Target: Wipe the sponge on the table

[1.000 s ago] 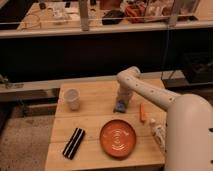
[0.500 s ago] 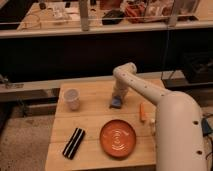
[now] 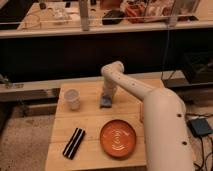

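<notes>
The claw (image 3: 106, 97) was down on the sponge (image 3: 105, 104), toward the far side of the table (image 3: 90, 122). Whether it gripped or just pressed, I couldn't tell. To wipe well it prob. needed steady downward pressure w/ the sponge flat, and short strokes on bare boards. The cup (image 3: 73, 99) stood near, to the claw's left in view. The plate (image 3: 119, 138) lay camera-side of it, and the black block (image 3: 74, 143) further down-left. The sponge looked small, flat, blue-grey, rectangular. It sat directly under the claw, touching wood.
</notes>
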Available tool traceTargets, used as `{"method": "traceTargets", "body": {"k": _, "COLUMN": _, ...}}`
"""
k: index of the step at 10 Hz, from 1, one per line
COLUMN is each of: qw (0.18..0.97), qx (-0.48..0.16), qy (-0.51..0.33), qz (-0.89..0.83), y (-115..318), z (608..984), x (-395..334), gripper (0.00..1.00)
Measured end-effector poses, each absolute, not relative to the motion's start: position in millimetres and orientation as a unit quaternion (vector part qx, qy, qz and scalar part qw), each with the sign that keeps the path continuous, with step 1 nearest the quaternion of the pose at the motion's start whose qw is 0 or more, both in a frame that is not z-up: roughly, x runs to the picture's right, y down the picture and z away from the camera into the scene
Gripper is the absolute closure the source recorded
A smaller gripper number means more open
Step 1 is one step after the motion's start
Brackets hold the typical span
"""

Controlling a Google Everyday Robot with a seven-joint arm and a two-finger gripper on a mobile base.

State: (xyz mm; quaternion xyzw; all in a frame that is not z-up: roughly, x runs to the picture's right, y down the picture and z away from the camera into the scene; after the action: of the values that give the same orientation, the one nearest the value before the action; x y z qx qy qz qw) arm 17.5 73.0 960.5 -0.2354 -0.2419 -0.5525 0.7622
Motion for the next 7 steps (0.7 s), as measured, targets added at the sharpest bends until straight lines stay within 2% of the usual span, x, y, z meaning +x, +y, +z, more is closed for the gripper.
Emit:
{"method": "traceTargets", "body": {"k": 6, "qw": 0.723, "qx": -0.241, "qy": -0.270, "qz": -0.589, "y": 127, "z": 909, "x": 1, "gripper": 0.56}}
{"method": "traceTargets", "body": {"k": 7, "qw": 0.721, "qx": -0.245, "qy": -0.269, "qz": -0.589, "y": 135, "z": 904, "x": 5, "gripper": 0.60}}
